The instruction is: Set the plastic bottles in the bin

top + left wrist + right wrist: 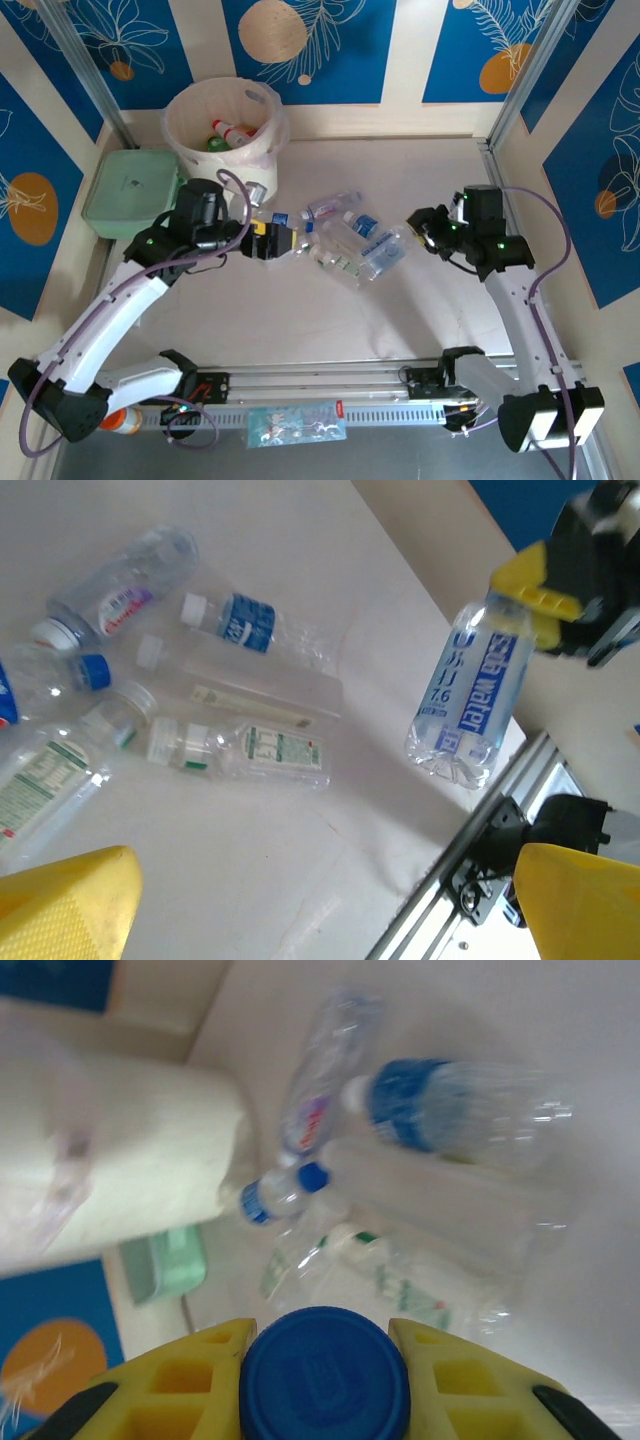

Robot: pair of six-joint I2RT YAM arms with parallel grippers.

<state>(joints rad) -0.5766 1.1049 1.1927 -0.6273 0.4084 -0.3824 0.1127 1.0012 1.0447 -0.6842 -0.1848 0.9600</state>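
Several clear plastic bottles lie in a heap mid-table, some with blue labels or caps. In the left wrist view they spread over the upper left. My right gripper is shut on the blue cap of a blue-labelled bottle, which hangs above the table to the right of the heap. My left gripper is open at the heap's left edge, and its yellow fingers have nothing between them. The cream bin stands at the back left with bottles inside.
A pale-green lidded box sits left of the bin. The metal rail runs along the near edge, with a clear packet and an orange-capped jar in front of it. Patterned walls close in the back and sides.
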